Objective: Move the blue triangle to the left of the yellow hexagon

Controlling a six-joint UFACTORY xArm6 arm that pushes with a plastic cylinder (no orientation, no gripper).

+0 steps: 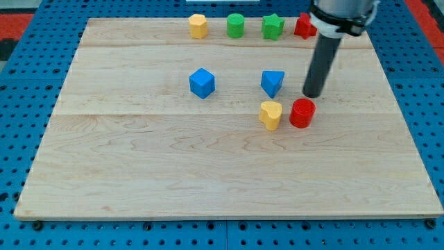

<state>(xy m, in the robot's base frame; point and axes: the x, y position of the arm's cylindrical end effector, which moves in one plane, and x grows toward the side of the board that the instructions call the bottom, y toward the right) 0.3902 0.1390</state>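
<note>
My tip (313,94) right of blue triangle (272,82), apart; rod partly hides red block (303,26).

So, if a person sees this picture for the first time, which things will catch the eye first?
Probably the dark rod coming down from the view's top right, with my tip on the board just right of the blue triangle and above the red cylinder. Next, the row along the top edge: yellow hexagon, green cylinder, green star and a red block partly hidden by the rod.
</note>
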